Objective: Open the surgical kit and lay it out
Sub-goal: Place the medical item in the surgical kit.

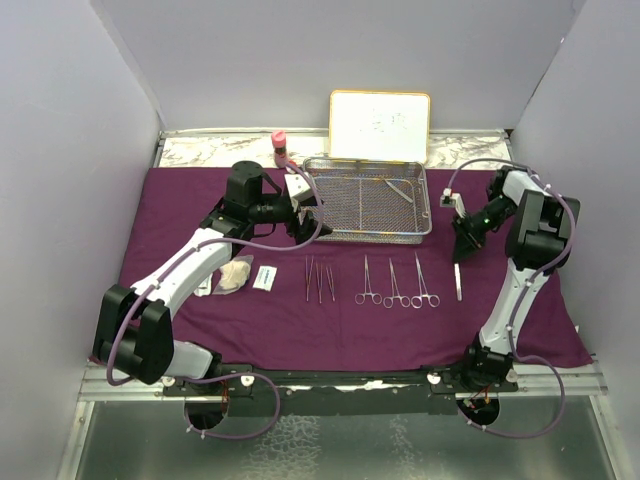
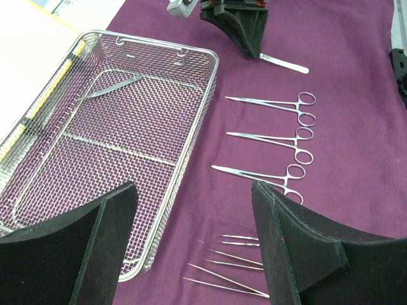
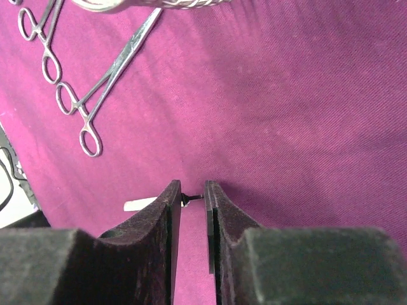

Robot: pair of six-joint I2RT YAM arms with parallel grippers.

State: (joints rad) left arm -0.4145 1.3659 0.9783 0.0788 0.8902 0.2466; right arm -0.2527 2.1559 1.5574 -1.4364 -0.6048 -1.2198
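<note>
The dark purple cloth (image 1: 340, 320) lies spread flat, and the wire-mesh tray (image 1: 370, 238) stands at its back. Slim forceps (image 1: 319, 280), three ring-handled clamps (image 1: 397, 285), gauze (image 1: 236, 275) and a white packet (image 1: 264, 278) lie in a row in front. One curved steel tool (image 2: 111, 89) is still inside the tray (image 2: 191, 136). My right gripper (image 3: 193, 190) is down at the cloth over the top end of a flat steel handle (image 1: 458, 283); its jaws stand slightly open. The handle (image 3: 140, 204) lies under them. My left gripper (image 2: 194, 190) hovers wide open and empty between tray and forceps (image 2: 232, 267).
A framed whiteboard (image 1: 379, 126) leans on the back wall behind the tray. A pink-capped bottle (image 1: 279, 147) stands to its left. Grey walls close in both sides. The right gripper (image 2: 248, 38) shows at the top of the left wrist view, beyond the clamps (image 2: 273, 136).
</note>
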